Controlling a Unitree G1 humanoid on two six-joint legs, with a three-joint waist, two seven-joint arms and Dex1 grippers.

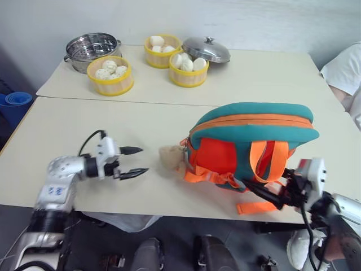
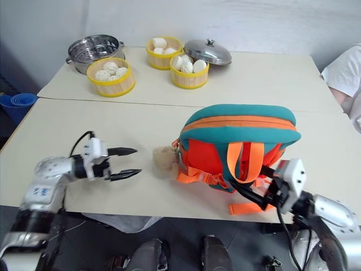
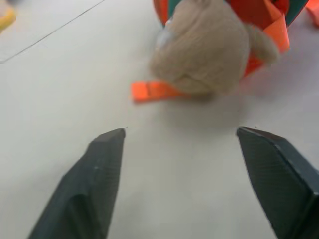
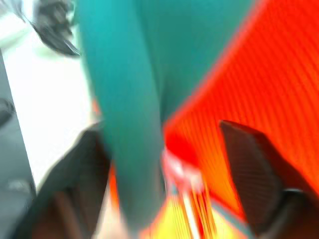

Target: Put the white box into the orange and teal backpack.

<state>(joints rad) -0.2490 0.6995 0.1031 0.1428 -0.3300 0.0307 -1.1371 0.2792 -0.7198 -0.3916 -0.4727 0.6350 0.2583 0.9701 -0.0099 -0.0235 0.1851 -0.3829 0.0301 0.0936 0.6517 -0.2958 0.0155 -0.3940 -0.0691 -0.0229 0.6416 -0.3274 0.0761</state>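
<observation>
The orange and teal backpack (image 1: 248, 135) lies on its side on the near table, straps toward me, with a tan plush bear (image 1: 169, 158) at its left end. The white box is out of view. My left gripper (image 1: 142, 160) hovers open just above the table, left of the bear and pointing at it, with nothing between its fingers. In the left wrist view the bear (image 3: 204, 55) sits ahead of the spread fingers (image 3: 107, 164). My right gripper (image 1: 265, 189) is at the backpack's near right corner by the orange straps. It stands open, with teal trim (image 4: 124, 99) running between its fingers.
On the far table stand a steel pot (image 1: 93, 48), three yellow steamer baskets of buns (image 1: 110, 74) and a steel lid (image 1: 206, 49). A person's white sleeve (image 1: 344, 70) shows at the right edge. The near table's front edge runs just below both grippers.
</observation>
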